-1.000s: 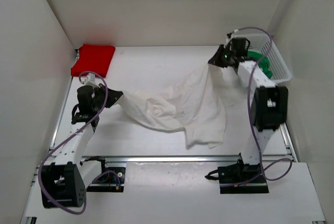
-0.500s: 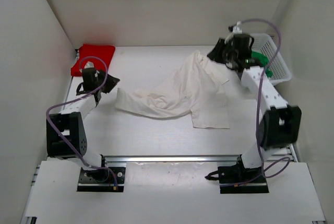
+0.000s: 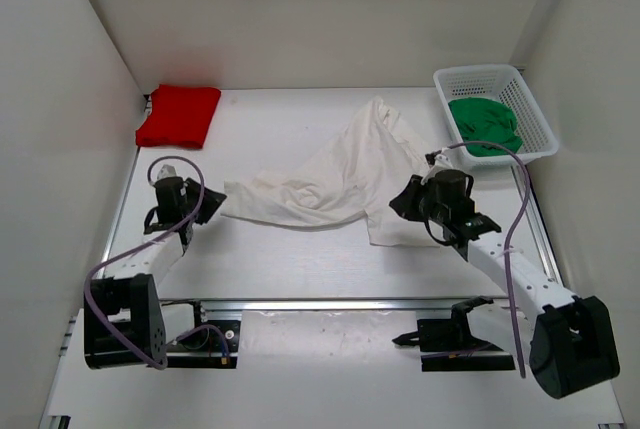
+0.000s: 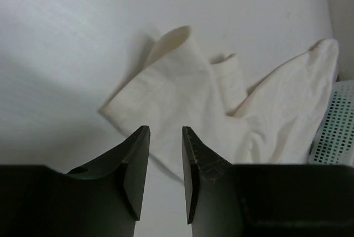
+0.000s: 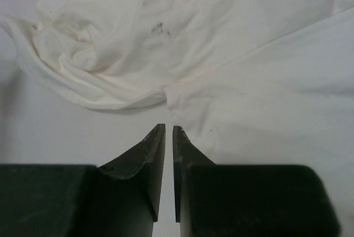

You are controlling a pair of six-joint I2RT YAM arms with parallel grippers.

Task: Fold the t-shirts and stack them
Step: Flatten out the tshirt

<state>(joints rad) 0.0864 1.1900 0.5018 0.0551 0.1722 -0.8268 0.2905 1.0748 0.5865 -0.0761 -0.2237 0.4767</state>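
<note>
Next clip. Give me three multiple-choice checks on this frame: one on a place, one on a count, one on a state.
1. Where is the green t-shirt? A in the basket; B hanging from a claw; C on the floor.
2. How many t-shirts show? A two; B three; C four.
3. How does the white t-shirt lie? A folded square; B spread out and wrinkled; C rolled up.

Key: 1 A, green cloth sits inside the mesh walls. 2 B, the red t-shirt lies at the far left, plus the white and green ones. 3 B, it sprawls unfolded across the table.
</note>
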